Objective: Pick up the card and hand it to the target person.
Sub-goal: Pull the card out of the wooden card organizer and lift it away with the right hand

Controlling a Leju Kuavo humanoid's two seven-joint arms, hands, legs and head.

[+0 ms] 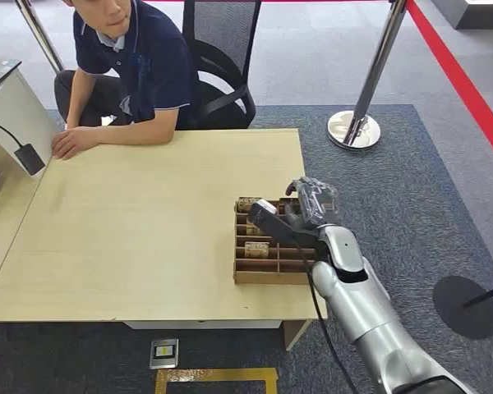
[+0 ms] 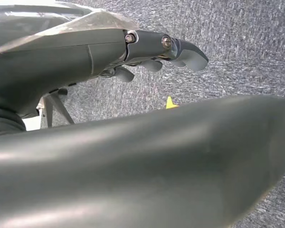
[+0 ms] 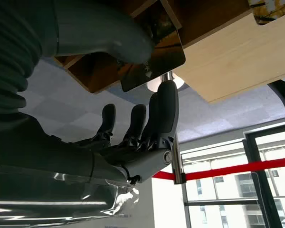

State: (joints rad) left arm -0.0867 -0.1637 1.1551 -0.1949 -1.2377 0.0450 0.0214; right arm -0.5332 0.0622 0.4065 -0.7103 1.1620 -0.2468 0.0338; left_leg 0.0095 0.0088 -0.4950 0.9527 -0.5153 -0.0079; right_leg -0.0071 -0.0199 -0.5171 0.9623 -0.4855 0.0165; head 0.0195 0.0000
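A wooden slotted tray [image 1: 275, 271] sits at the table's near right corner, with cards [image 1: 256, 249] lying in some slots. My right hand [image 1: 312, 205] is over the tray's far right end. In the right wrist view a dark glossy card [image 3: 153, 59] juts from the tray [image 3: 94, 76], pinched between my thumb [image 3: 109, 38] on its face and a fingertip [image 3: 167, 95] under its edge. The target person [image 1: 139, 66] sits at the table's far left side, one hand [image 1: 71, 141] resting on the tabletop. My left hand [image 2: 162, 52] hangs over grey carpet, fingers apart, holding nothing.
The light wooden table [image 1: 145, 222] has bare surface between the tray and the person. A white stand with a dark reader [image 1: 27, 156] stands at the far left. A chrome stanchion [image 1: 356, 127] with a red belt [image 1: 467, 90] is beyond the table's right end.
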